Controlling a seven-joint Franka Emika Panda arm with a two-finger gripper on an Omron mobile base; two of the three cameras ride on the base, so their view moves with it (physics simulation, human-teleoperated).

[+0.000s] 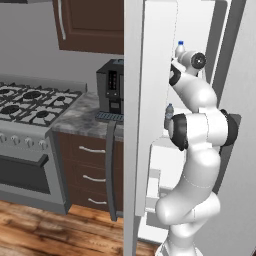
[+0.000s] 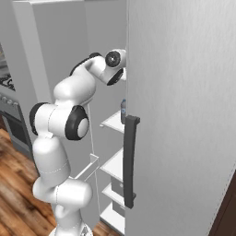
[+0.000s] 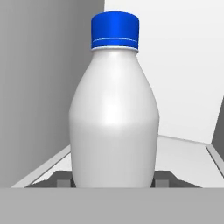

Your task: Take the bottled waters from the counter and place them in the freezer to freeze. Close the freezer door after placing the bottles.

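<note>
Filling the centre of the hand view, the milky white bottle (image 3: 113, 113) stands upright with its blue cap toward the top of the frame and its base down between the two dark fingertips (image 3: 62, 180), which sit tight against its lower sides; the gripper (image 3: 113, 181) is clamped on it. Its long axis runs straight up from the fingers, so the bottle lies directly ahead of the hand, and beneath it a white shelf (image 3: 183, 159) of the freezer (image 2: 113, 122) spreads toward the lower right, with a grey wall on the left. I judge that the coming move turns on how close the bottle's base is to that shelf; whether it already touches cannot be told. In the left base view the freezer door (image 1: 134, 125) stands open as a tall grey slab in the middle of the frame, and the arm (image 1: 197, 135) rises from the lower right, folds at the elbow and reaches up and into the compartment at the upper right, where the blue cap shows above the wrist. Lower, at mid-frame just beside the arm, the clear greyish bottle (image 1: 169, 116) stands on a shelf inside. At the left, the counter (image 1: 80, 120) carries a coffee machine (image 1: 111, 87) beside the stove (image 1: 30, 102).
</note>
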